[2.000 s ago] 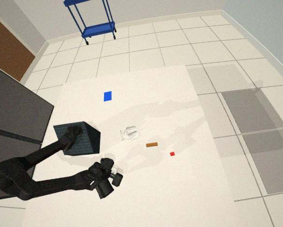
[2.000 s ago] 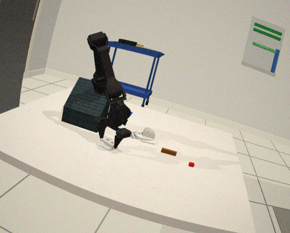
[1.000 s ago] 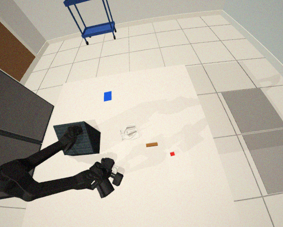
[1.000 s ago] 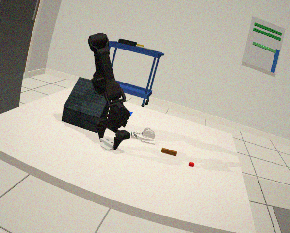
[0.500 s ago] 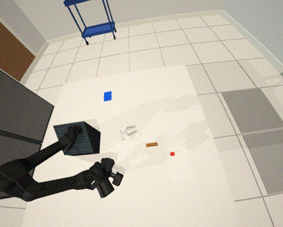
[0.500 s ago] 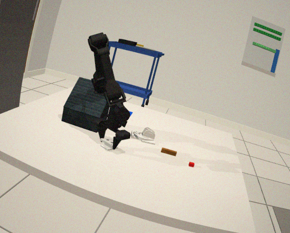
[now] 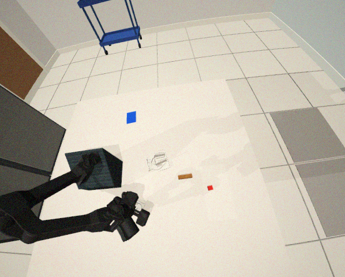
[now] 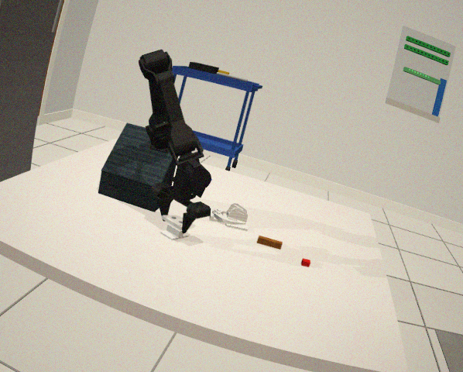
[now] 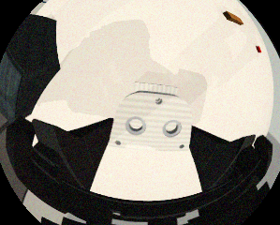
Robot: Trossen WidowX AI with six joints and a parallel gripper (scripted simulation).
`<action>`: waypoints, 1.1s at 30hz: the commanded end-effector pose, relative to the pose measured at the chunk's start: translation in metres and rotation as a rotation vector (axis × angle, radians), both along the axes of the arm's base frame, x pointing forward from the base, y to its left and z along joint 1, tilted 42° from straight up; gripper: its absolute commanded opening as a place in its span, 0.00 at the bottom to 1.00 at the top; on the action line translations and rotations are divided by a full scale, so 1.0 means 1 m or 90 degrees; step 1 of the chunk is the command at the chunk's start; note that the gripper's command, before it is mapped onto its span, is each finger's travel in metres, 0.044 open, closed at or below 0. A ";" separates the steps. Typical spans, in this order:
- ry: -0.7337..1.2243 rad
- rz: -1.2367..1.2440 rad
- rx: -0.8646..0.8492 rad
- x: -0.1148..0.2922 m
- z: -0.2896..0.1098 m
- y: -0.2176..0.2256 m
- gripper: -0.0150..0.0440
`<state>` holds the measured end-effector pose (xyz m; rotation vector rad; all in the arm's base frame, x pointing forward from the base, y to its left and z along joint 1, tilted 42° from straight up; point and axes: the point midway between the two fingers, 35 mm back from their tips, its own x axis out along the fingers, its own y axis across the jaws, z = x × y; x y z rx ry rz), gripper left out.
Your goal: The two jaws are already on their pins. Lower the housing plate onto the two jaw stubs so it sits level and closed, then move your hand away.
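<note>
Top view: end effector (image 7: 137, 209) (image 8: 175, 222) (image 9: 151, 126) gripping housing plate (image 7: 139, 205) (image 8: 173, 218) (image 9: 154, 112) by 2 opposite edges; jaw assembly (image 7: 160, 161) (image 8: 237, 214) lies up-frame, slightly right, apart; carry probably goes that way.

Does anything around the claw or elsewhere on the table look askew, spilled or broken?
Nothing stands out as damaged or spilled. The white plate sits between the fingers of the claw, its two round holes unbroken. Whether it is level, I cannot tell.
</note>
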<state>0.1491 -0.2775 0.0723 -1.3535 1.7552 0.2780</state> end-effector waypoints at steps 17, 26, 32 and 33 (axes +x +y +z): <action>-0.008 0.001 -0.009 0.001 0.045 0.036 0.85; -0.016 -0.006 -0.006 0.004 0.042 0.037 0.85; -0.044 -0.035 0.007 0.017 0.030 0.045 0.85; -0.049 -0.040 0.009 0.020 0.028 0.047 0.85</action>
